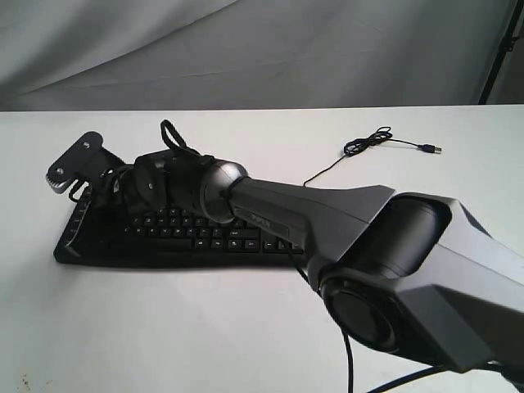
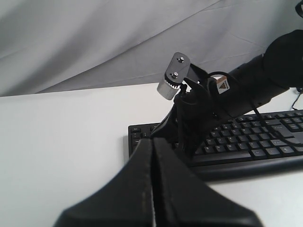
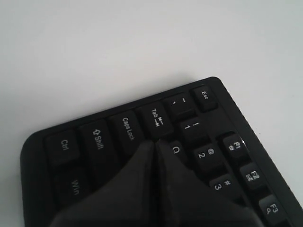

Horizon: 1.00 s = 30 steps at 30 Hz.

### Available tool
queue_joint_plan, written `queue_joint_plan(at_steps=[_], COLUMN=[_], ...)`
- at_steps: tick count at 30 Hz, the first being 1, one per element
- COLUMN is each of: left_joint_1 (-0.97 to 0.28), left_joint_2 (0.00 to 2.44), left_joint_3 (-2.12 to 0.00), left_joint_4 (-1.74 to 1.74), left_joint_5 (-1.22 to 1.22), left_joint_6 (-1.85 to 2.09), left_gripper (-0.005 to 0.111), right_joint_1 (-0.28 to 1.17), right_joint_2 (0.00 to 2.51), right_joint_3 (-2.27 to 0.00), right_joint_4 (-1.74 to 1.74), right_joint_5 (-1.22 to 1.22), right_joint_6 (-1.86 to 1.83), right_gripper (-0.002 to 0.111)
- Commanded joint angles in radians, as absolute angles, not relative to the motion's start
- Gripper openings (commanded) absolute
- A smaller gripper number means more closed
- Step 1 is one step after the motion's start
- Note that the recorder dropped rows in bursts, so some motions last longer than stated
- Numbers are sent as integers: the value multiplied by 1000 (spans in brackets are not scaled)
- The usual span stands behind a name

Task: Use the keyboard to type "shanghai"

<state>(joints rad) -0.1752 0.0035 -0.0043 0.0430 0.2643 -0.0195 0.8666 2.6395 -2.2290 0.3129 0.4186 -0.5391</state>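
Closest to me in the exterior view is the right arm (image 1: 344, 221), a big grey bulk coming in from the lower right and reaching across to the left end of the keyboard (image 1: 196, 233). It hides much of the keyboard's right half. From here I cannot make out its gripper, only a dark knot of cables and the small camera bracket (image 1: 72, 166) sticking up over the end keys.

The right wrist view fills that gap. The right gripper (image 3: 156, 143) has its jaws clenched together with nothing between them, tips over the spot where Tab, Caps Lock and Q meet. Whether they press a key I cannot tell. There I can read Ctrl, Shift, Esc and the first number keys, which the other views leave as white specks.

The left gripper (image 2: 152, 142) shows only in its own wrist view, jaws likewise clenched and empty, near the keyboard's left front corner and facing the right arm over the keys.

The keyboard lies flat on the white table (image 1: 164, 327), left of centre. Farther back, the exterior view catches its thin cable (image 1: 327, 169) running to a small coil and a plug (image 1: 431, 149) lying on the table. Behind it all hangs a grey cloth (image 1: 246, 49).
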Motion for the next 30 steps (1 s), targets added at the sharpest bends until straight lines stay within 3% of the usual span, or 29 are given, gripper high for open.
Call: queue_joint_plan(at_steps=[1,16,25,30], left_joint_1=[-179,-179,-179,-179], left_joint_2=[0,0,0,0], left_joint_3=[0,0,0,0], left_joint_4=[44,44,44,44], left_joint_5=[260,260,260,260], left_joint_6=[-22,-22,-22,-22], left_gripper=[0,0,0,0], right_joint_1=[871,871,860,841], right_joint_2=[2654,2643,2524,2409], right_joint_3=[-2234,-2234,-2224,-2088], right_joint_4=[320,305,190,164], right_joint_5=[411,415,606,666], right_joint_6=[-548,-550,-550,-550], right_gripper=[0,0,0,0])
